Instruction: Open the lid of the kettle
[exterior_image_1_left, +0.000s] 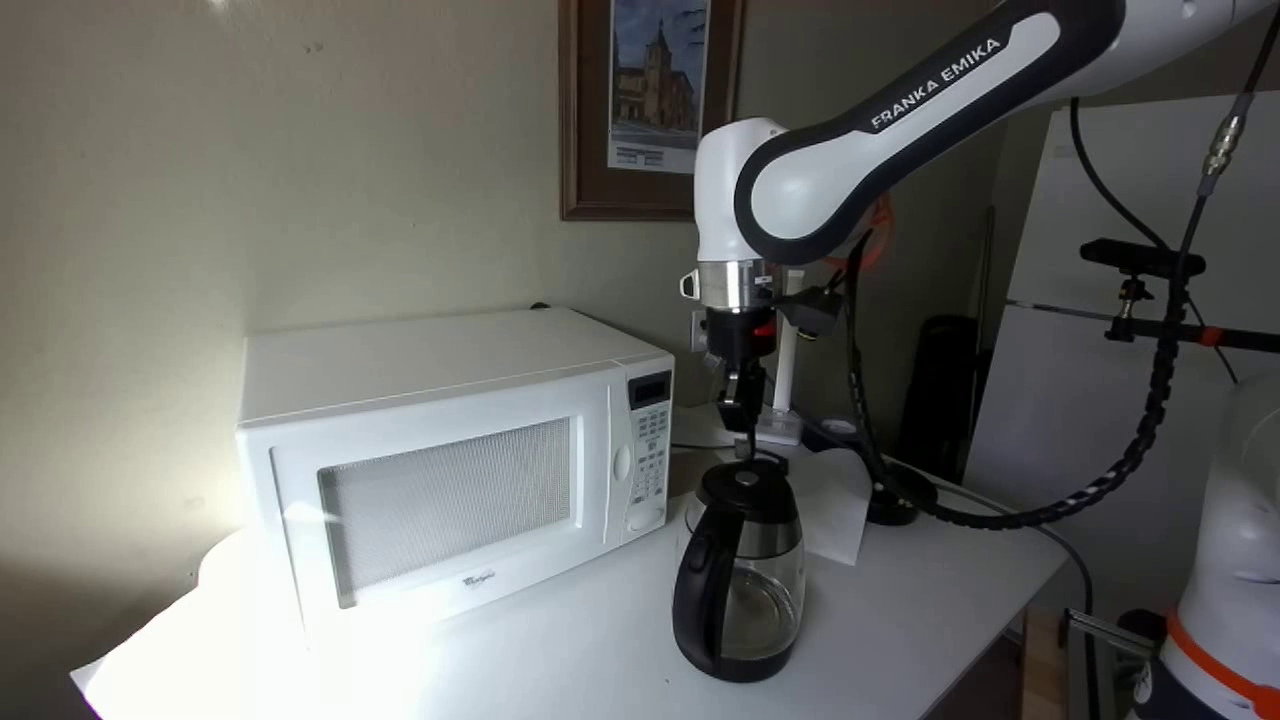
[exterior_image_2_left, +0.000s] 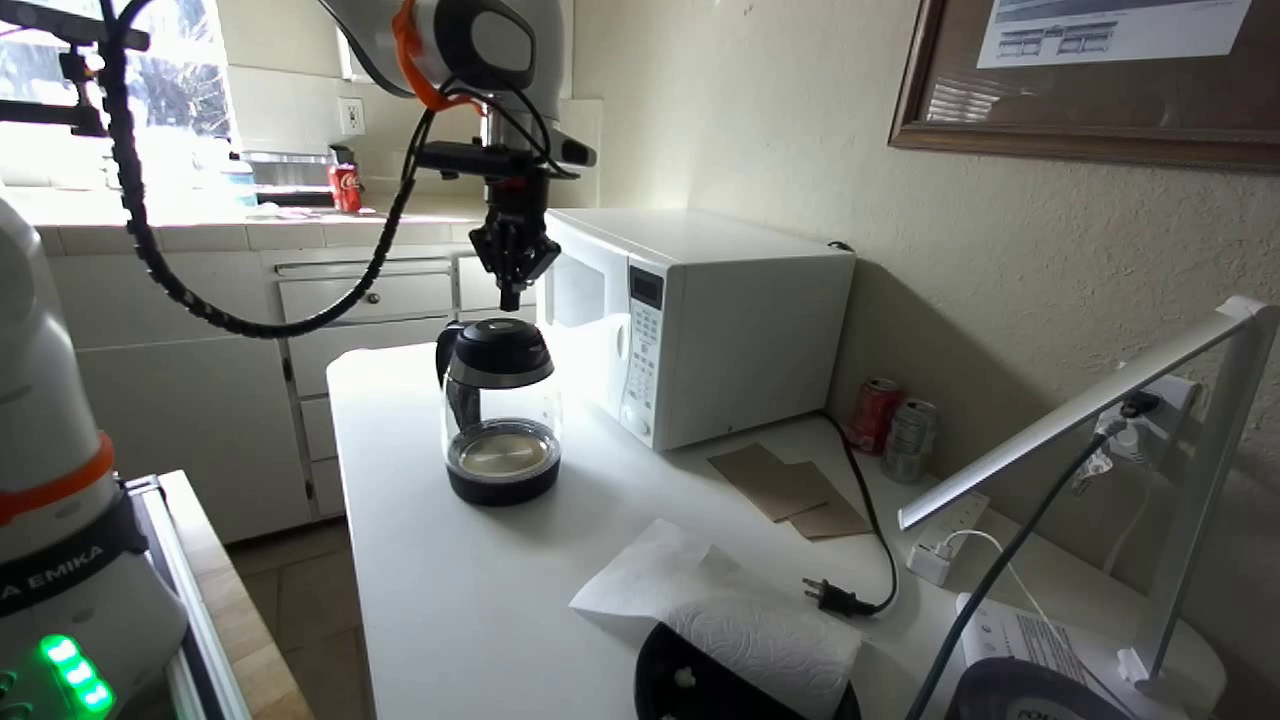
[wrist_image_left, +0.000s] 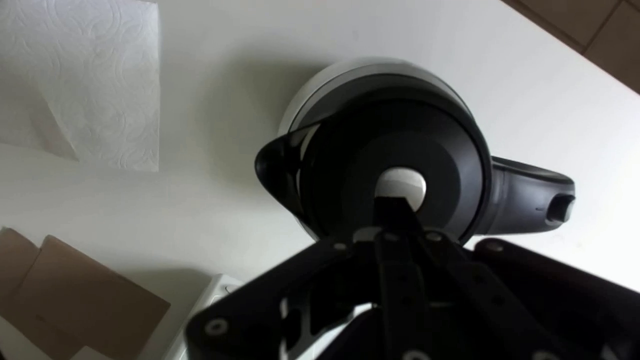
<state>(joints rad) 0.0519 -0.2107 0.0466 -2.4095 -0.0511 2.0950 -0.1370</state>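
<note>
In an exterior view, an arm (exterior_image_1_left: 930, 110) lettered "FRANKA EMIKA" reaches over a kettle (exterior_image_1_left: 745, 600) standing upright on the white worktop (exterior_image_1_left: 860, 620), just beside a microwave (exterior_image_1_left: 450, 480) bearing a Whirlpool logo; print in a framed picture (exterior_image_1_left: 655, 100) is too small to read. In an exterior view, "EMIKA" marks the robot's base (exterior_image_2_left: 75, 610) as the fingers (exterior_image_2_left: 511, 298), tips together, hang just above the kettle's lid (exterior_image_2_left: 502, 338), which sits in place. In the wrist view, the fingers hide part of the lid's silver button (wrist_image_left: 400, 182).

Pincer (wrist_image_left: 395, 209) (closed) over lid (wrist_image_left: 387, 140).
</note>
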